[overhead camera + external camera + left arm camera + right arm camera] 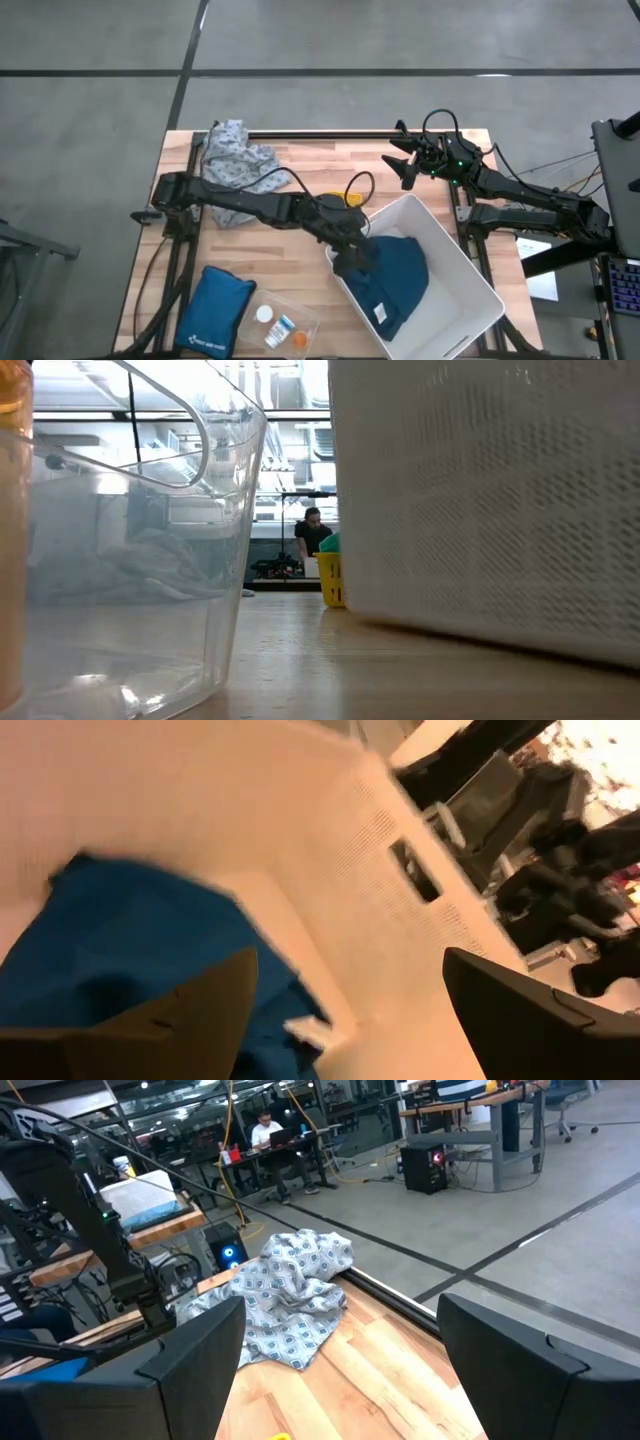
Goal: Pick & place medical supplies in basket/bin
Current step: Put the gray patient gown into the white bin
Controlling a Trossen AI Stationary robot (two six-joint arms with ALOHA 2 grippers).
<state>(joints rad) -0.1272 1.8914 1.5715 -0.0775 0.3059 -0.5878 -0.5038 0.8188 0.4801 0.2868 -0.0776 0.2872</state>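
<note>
The blue cloth garment lies crumpled inside the white basket, its white label showing. My left gripper reaches over the basket's left rim and stands open just above the garment. The grey dotted cloth lies bunched at the table's far left corner. A clear tray near the front edge holds a small white bottle and an orange-capped piece. My right gripper waits open above the far right of the table, facing the grey cloth. My left gripper is open over the blue garment, pointing mostly sideways across the basket. One finger shows in front of the cloth; I cannot tell whether it touches it.
A blue padded pouch with white print lies at the near left. A small yellow basket sits by the white basket's far corner. In the low view, the clear tray and the basket wall stand close. A person sits far behind.
</note>
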